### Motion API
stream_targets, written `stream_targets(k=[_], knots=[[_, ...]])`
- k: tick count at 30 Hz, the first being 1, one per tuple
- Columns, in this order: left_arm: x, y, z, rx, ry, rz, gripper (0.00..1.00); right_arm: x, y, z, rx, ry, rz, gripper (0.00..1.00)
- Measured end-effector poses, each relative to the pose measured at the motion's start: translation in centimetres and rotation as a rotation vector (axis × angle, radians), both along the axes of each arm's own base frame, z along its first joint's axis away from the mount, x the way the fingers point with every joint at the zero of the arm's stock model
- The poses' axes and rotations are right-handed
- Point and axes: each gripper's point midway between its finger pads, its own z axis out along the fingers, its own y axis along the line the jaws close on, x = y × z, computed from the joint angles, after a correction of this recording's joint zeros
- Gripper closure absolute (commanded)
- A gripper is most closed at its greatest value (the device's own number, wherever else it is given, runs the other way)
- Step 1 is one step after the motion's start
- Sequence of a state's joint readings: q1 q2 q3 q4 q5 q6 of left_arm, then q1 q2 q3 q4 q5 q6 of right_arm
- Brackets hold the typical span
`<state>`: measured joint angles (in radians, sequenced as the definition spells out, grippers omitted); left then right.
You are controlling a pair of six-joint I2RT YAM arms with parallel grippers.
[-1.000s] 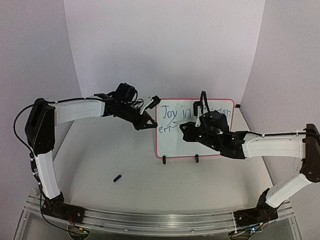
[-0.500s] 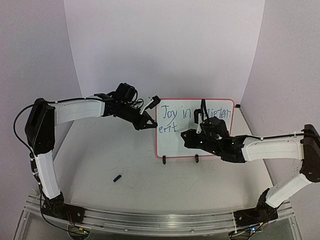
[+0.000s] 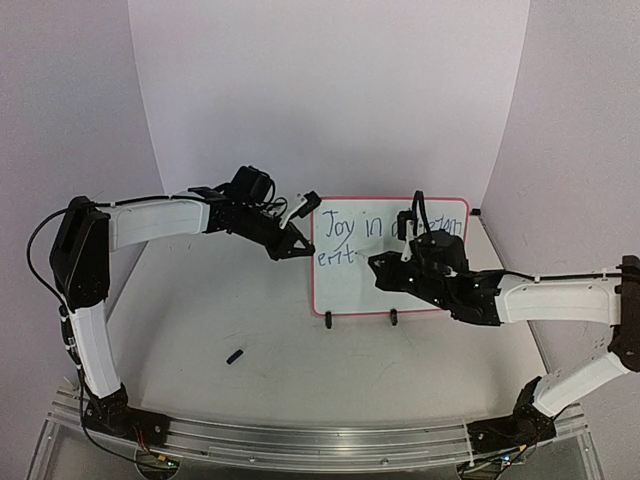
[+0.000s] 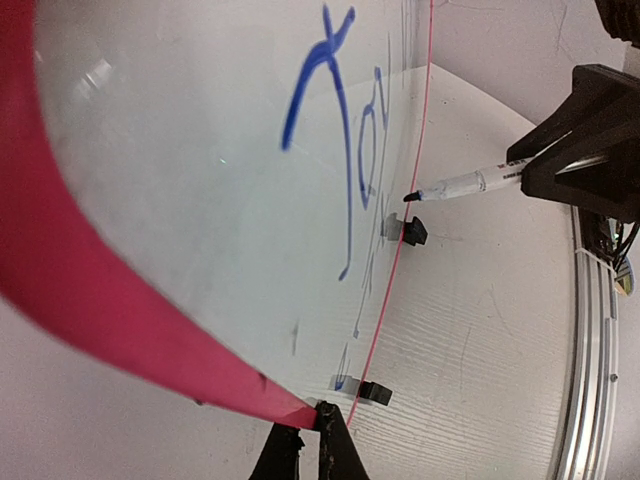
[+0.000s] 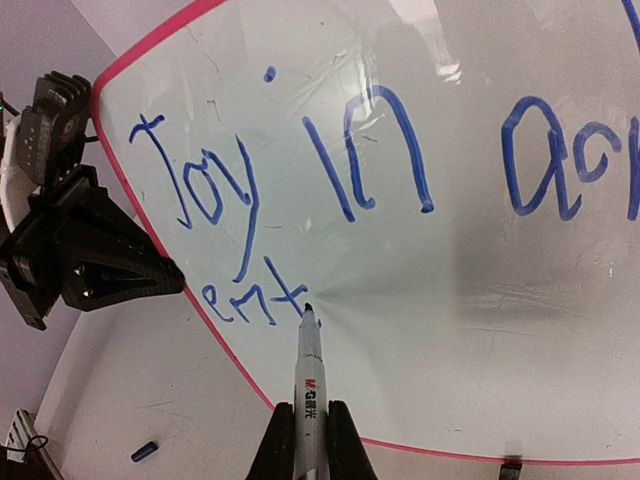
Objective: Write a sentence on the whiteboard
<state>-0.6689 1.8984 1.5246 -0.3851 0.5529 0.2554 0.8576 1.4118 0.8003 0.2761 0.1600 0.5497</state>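
The whiteboard (image 3: 350, 285) stands upright on two black clip feet near the table's back. Its pink rim shows in the left wrist view (image 4: 110, 320) and the right wrist view (image 5: 215, 325). The sentence (image 3: 355, 228) reads "Joy in" with more words, and "ent" below it (image 5: 255, 300). My left gripper (image 3: 298, 245) is shut on the board's left rim (image 4: 312, 420). My right gripper (image 5: 311, 435) is shut on a white marker (image 5: 308, 390). The marker's tip sits at the board just right of "ent". The marker also shows in the left wrist view (image 4: 465, 183).
A small dark marker cap (image 3: 235, 356) lies on the white table in front of the left arm, also seen in the right wrist view (image 5: 143, 452). White walls close in the back and both sides. A metal rail (image 3: 300, 440) runs along the near edge.
My right gripper has moved right and slightly up with the marker, away from the lower word, which now ends in a finished "t". The left arm has not moved.
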Motion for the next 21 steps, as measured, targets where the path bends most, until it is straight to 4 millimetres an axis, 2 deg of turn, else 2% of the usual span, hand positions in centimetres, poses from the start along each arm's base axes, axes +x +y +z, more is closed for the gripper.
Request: stream_targets(k=[3,5,13,21], knots=[[0.0,0.0,0.0,0.000,0.000,0.000,1.00,-0.3,-0.3,1.0,0.017,-0.031,0.007,1.00],[0.0,0.0,0.0,0.000,0.000,0.000,1.00,-0.4,-0.4,1.0,0.018,-0.034,0.010,1.00],[0.0,0.0,0.0,0.000,0.000,0.000,1.00,-0.5,-0.4,-1.1,-0.015,-0.002,0.015,1.00],[0.0,0.0,0.0,0.000,0.000,0.000,1.00,-0.2,-0.6,-1.9,-0.036,0.006,-0.005,1.00]])
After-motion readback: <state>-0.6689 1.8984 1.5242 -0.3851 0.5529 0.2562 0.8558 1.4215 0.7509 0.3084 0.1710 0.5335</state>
